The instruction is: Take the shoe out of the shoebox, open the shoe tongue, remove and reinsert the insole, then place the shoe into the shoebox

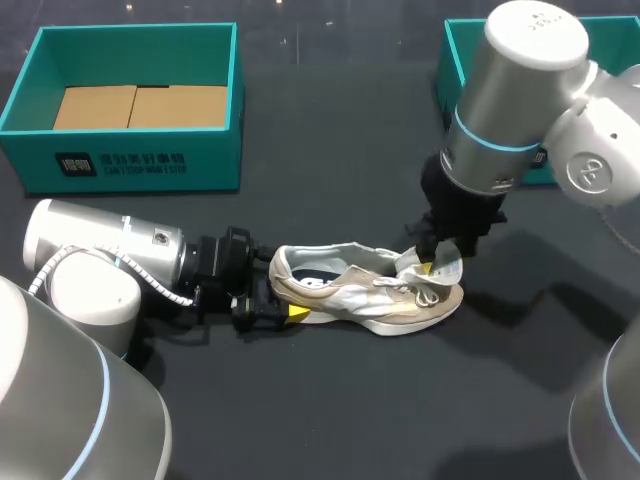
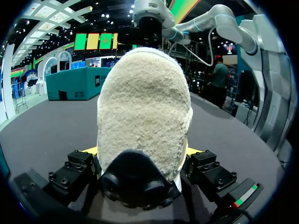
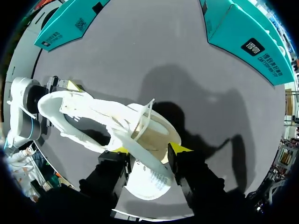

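Note:
A beige and white shoe (image 1: 370, 290) stands upright on the dark table, heel toward my left arm. My left gripper (image 1: 283, 298) stands wide at the heel (image 2: 145, 112), and both yellow tips press its sides (image 2: 142, 150). My right gripper (image 1: 435, 262) comes down over the front of the shoe (image 3: 93, 116). Its fingers stand apart (image 3: 150, 149), and the white tongue (image 3: 145, 156) runs loosely between them, pulled up and forward. Laces hang loose beside the tongue. A dark insole (image 1: 320, 278) shows inside the shoe's mouth.
A teal shoebox (image 1: 130, 150) with cardboard in it stands at the back left. A second teal box (image 1: 455, 60) stands at the back right, partly hidden by my right arm. Bare table lies in front of the shoe.

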`<state>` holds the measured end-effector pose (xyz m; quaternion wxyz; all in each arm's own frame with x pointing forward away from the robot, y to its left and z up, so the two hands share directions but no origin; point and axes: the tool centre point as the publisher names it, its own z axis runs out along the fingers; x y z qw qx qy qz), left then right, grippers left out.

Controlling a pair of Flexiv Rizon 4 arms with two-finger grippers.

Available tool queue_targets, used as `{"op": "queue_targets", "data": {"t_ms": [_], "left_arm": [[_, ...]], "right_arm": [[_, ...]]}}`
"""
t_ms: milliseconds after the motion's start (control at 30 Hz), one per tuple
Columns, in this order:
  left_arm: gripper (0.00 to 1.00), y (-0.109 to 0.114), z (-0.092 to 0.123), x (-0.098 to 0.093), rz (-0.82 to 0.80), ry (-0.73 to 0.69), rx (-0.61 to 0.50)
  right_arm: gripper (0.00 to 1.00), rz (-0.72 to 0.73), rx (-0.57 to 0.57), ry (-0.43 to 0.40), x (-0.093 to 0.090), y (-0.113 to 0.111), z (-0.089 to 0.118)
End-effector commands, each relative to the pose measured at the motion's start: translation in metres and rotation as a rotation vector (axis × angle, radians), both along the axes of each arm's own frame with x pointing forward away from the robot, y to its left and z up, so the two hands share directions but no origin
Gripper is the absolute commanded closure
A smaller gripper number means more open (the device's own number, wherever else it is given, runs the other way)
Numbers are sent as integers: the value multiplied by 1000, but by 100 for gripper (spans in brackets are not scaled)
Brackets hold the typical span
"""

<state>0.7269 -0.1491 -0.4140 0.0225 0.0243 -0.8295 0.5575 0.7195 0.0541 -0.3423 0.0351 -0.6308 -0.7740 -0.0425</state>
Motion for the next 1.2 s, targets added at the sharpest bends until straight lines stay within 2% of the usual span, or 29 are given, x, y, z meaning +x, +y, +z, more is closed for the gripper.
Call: {"op": "queue_targets", "data": {"t_ms": [33, 100, 433, 533, 633, 767, 867, 900, 967, 1033, 1200], "left_arm": [[100, 2, -3, -2, 1, 0, 2], [100, 2, -3, -2, 1, 0, 2], [100, 2, -3, -2, 1, 0, 2], [100, 2, -3, -2, 1, 0, 2], [100, 2, -3, -2, 1, 0, 2], [100, 2, -3, -2, 1, 0, 2], [100, 2, -3, -2, 1, 0, 2], [100, 2, -3, -2, 1, 0, 2], [100, 2, -3, -2, 1, 0, 2], [100, 2, -3, -2, 1, 0, 2], [100, 2, -3, -2, 1, 0, 2]], "right_arm": [[47, -32, -64, -16, -3, 0, -2], [36, -55, -92, -23, -4, -3, -3], [33, -182, -201, -31, -10, -31, -7], [32, -196, -220, -34, -11, -35, 3], [33, -196, -245, -46, -10, -31, 22], [34, -169, -261, -78, -8, -17, 61], [35, -85, -256, -134, -6, 2, 92], [38, -53, -266, -146, -4, 8, 101], [43, 54, -254, -190, -1, 22, 117], [49, 171, -258, -198, 2, 40, 131], [51, 467, -259, -195, 12, 80, 150]]}}
